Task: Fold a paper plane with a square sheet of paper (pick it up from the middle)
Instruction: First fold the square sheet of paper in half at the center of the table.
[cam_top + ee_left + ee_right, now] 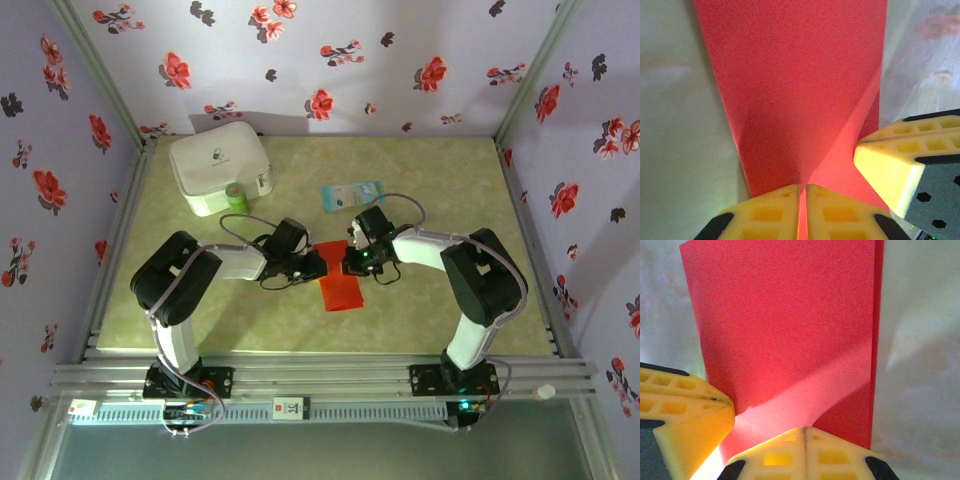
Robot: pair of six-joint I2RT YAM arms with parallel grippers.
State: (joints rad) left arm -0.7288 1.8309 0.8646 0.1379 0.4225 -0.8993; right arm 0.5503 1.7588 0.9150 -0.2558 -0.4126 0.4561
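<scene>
One end effector clamped: our left end effector [800, 210] is slightly open and right end effector [805, 450] pinches the paper [340, 290].

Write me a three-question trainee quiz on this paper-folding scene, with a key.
1. True or false: the square sheet of paper lies flat on the table with no gripper touching it.
2. Look at the left gripper and the right gripper. Which is shut on the paper? A) left alone B) right alone C) both
3. What colour is the flat packet lying on the table beyond the grippers?

Key: 1 false; 2 B; 3 pale blue.
</scene>
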